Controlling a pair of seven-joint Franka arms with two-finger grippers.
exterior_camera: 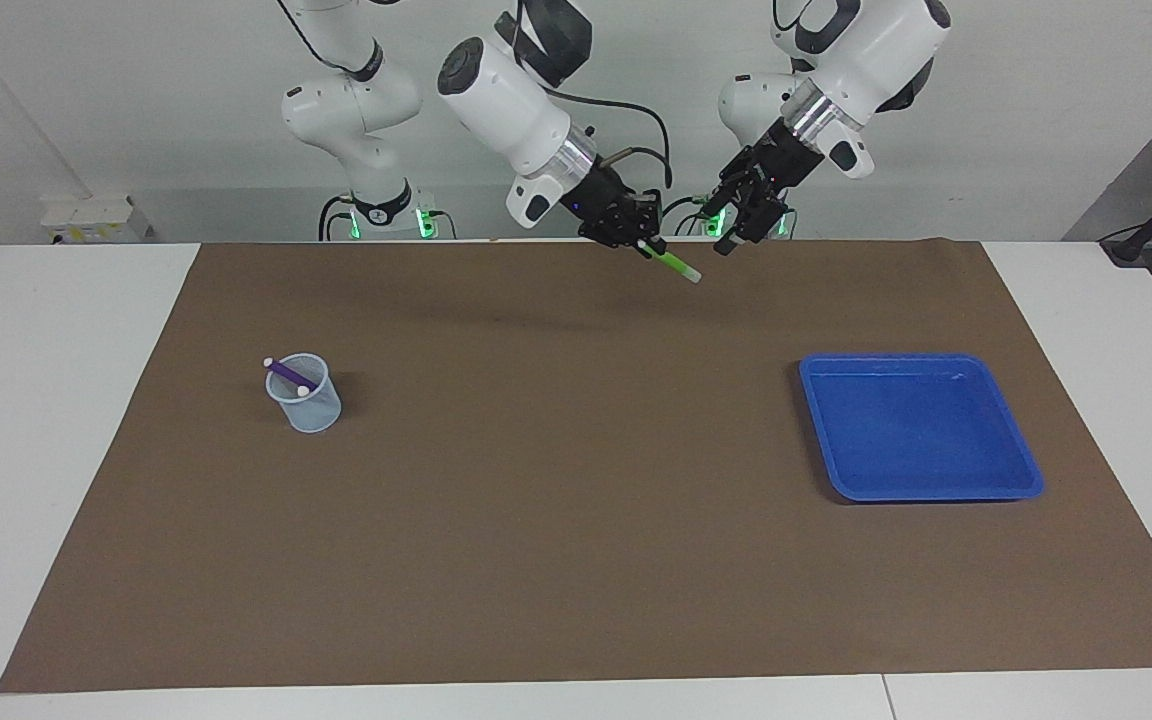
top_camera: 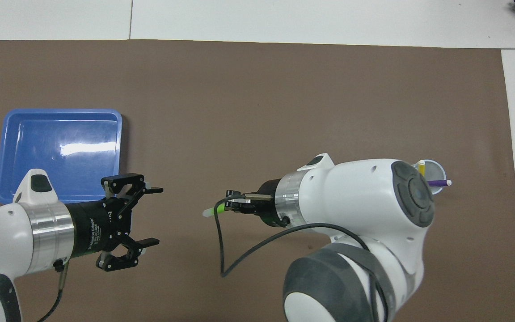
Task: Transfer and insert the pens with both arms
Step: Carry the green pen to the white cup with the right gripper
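My right gripper [exterior_camera: 639, 238] [top_camera: 230, 208] is shut on the green pen [exterior_camera: 673, 265] [top_camera: 211, 212], which it holds in the air over the brown mat, pale cap end pointing away from the hand. Apart from the pen, my left gripper [exterior_camera: 731, 232] [top_camera: 154, 216] stands open with nothing between its fingers, over the mat beside the tray. A pale mesh cup [exterior_camera: 305, 398] [top_camera: 437, 172] toward the right arm's end holds the purple pen [exterior_camera: 285, 372] [top_camera: 439, 182] and the yellow pen [top_camera: 421, 167]. In the overhead view the right arm covers part of the cup.
A blue tray [exterior_camera: 921, 430] [top_camera: 61, 152] with nothing in it lies toward the left arm's end of the table. A brown mat [exterior_camera: 576, 520] covers most of the table. A smaller white arm [exterior_camera: 361, 110] with green lights at its base stands at the robots' end.
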